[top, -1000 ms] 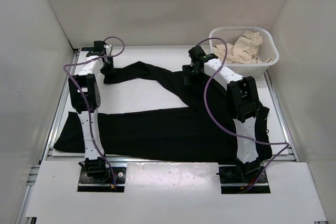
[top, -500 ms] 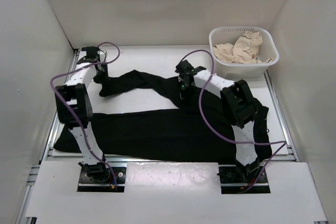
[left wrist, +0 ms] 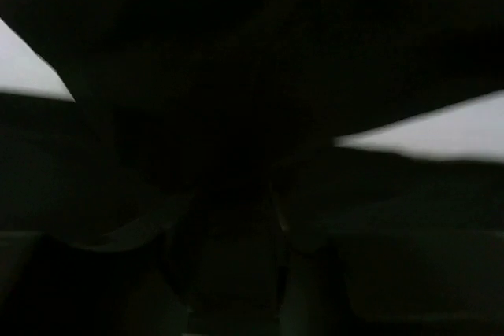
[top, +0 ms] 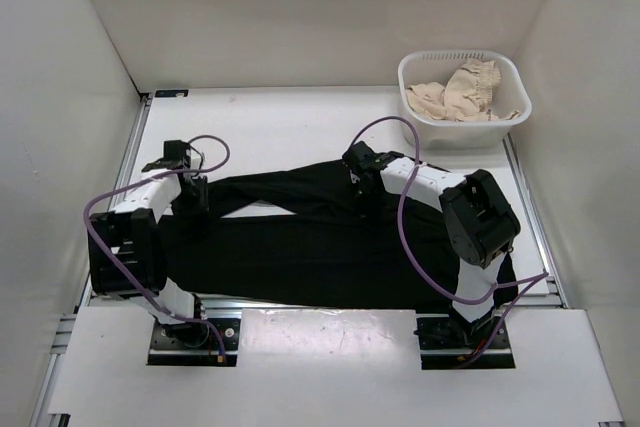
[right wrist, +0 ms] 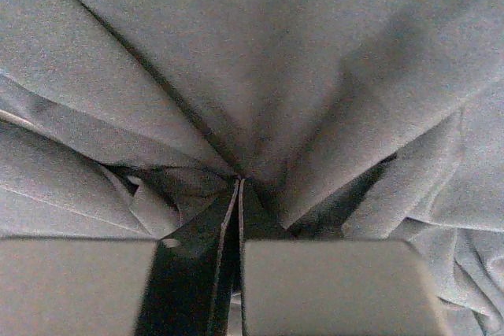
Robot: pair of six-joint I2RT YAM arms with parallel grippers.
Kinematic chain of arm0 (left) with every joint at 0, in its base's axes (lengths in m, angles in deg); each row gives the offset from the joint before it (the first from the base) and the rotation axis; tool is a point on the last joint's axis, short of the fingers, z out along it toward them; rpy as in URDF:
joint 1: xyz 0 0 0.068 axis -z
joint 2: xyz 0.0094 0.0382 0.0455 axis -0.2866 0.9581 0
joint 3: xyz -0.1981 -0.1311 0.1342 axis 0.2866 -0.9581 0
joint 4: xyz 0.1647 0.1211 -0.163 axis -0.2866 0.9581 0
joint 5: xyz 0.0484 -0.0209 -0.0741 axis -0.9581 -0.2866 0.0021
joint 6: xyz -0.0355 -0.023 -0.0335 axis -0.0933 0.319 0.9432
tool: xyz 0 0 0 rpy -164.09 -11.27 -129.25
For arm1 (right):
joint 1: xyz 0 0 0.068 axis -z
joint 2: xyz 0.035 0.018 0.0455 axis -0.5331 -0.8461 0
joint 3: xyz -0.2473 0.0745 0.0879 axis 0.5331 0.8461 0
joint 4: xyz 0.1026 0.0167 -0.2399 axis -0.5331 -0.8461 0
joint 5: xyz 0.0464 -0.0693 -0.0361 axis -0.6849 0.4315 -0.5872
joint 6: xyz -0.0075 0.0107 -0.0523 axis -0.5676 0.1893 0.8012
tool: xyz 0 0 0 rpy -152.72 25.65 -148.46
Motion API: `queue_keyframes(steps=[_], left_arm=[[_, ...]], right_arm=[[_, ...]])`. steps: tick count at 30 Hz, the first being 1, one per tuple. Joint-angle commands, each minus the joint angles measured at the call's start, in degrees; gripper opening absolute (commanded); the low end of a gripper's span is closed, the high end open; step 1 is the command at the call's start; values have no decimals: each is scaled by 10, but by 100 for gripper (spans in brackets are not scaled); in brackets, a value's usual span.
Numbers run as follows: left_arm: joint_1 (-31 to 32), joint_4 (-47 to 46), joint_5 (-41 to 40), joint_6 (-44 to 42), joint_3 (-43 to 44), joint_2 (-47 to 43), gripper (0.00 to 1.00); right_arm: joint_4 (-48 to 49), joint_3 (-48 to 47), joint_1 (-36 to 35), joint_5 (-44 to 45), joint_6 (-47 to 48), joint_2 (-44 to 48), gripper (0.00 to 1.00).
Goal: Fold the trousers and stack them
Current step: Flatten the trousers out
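The black trousers (top: 320, 247) lie across the near half of the table, with one leg drawn down against the other. My left gripper (top: 197, 199) is low over the fabric at the left end of that leg. The left wrist view shows dark trousers (left wrist: 236, 60) with patches of white table between the folds, and its jaws are lost in the dark. My right gripper (top: 362, 195) is at the right end of the upper leg. In the right wrist view this gripper (right wrist: 239, 182) is shut, pinching a gather of trousers (right wrist: 260, 53) cloth that fans out from the fingertips.
A white basket (top: 463, 97) holding a beige cloth (top: 455, 92) stands at the back right corner. Bare white table (top: 270, 127) stretches behind the trousers. White walls close in the left, right and back sides.
Both grippers have come toward the near edge, pulling the far trouser leg down from the back of the table onto the near leg. The basket has not moved.
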State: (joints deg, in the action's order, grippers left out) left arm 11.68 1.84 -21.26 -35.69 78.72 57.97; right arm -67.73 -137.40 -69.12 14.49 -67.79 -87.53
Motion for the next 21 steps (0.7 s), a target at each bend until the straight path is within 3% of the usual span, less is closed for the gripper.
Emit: queue_keyframes(steps=[1,5,7,15,21], left_arm=[[-21,55,31,0,32,-34,51],[-78,146,128,0,164,-19,62],[-95,167,167,0,234,-5,62],[-115,139,49,0,286,170,63],[-115,128,55,0,305,242,66]], right_arm=[[3,-19,-4,34,-6,12,6],[-9,-26,-4,47,-6,26,10],[-20,-26,-4,47,-1,37,12],[-20,-41,-4,34,-6,37,13],[-20,-36,-4,21,-6,32,13]])
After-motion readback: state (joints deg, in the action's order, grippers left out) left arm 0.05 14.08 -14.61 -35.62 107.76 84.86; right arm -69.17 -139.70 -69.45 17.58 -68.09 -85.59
